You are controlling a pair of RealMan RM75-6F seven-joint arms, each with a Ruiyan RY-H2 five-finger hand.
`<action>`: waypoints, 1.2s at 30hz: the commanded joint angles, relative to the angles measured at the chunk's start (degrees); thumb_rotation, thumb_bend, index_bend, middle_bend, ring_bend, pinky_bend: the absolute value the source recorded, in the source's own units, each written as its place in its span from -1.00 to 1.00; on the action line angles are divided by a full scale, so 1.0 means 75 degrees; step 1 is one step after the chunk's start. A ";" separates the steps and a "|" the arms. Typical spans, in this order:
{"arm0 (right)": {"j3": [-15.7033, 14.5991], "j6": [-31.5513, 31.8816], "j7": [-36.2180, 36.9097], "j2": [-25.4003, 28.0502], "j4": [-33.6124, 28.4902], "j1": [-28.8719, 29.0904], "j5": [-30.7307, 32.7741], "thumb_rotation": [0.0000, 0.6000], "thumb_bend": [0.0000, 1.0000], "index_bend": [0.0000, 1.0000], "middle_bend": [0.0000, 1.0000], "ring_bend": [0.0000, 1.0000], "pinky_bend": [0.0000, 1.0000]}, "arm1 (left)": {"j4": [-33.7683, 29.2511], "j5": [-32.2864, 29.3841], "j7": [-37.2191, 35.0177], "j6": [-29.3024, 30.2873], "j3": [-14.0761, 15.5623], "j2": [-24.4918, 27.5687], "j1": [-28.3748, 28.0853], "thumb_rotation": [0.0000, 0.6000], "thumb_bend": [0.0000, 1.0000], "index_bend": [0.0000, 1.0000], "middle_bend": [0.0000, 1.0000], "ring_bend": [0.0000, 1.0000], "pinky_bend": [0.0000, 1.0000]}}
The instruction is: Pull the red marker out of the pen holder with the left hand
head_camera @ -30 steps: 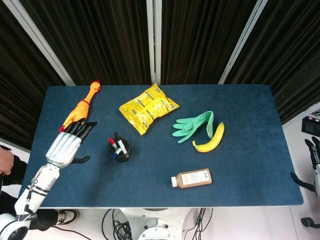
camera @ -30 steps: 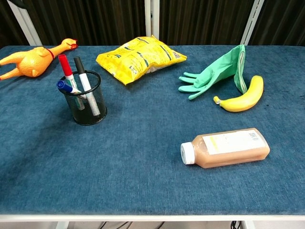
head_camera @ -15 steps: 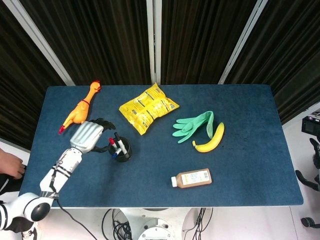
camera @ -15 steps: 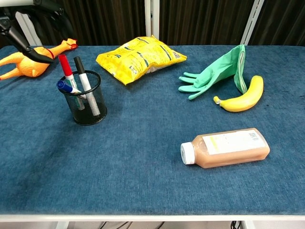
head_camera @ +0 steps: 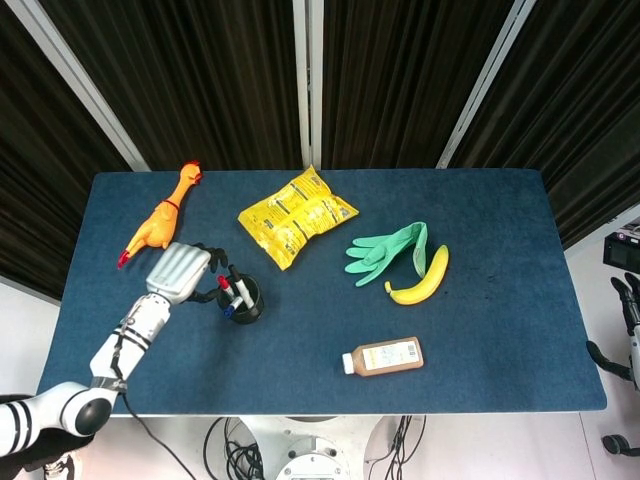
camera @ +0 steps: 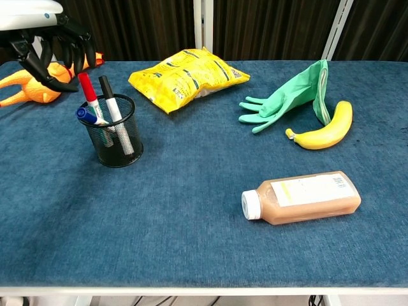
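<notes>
The black mesh pen holder (head_camera: pixel 243 299) (camera: pixel 116 134) stands left of the table's middle. It holds a red marker (head_camera: pixel 224 287) (camera: pixel 87 90), a black marker (camera: pixel 109 98) and a blue marker (camera: pixel 86 115). The red marker leans to the left with its cap well above the rim. My left hand (head_camera: pixel 181 271) (camera: pixel 46 37) hovers just left of the holder, its dark fingers (camera: pixel 71 53) spread and pointing down close around the red cap, holding nothing. My right hand (head_camera: pixel 627 325) hangs off the table's right edge, mostly cut off, with its thumb spread away.
A rubber chicken (head_camera: pixel 160 216) (camera: pixel 33 81) lies right behind my left hand. A yellow snack bag (head_camera: pixel 296 216), a green glove (head_camera: pixel 388 246) and a banana (head_camera: pixel 421 279) lie further right. A brown bottle (head_camera: pixel 385 356) lies near the front edge.
My left hand has swung in from the table's left edge to the holder. Its fingers now hang around the red marker's cap. The markers have not moved.
</notes>
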 commanded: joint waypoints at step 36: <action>0.0067 -0.0113 0.0185 -0.0124 0.0221 0.0042 0.0178 1.00 -0.63 -1.00 -1.00 -1.00 -1.00 | 0.0257 -0.0430 -0.0016 -0.0342 0.0244 -0.0183 -0.0519 1.00 -0.42 0.11 0.22 0.14 0.29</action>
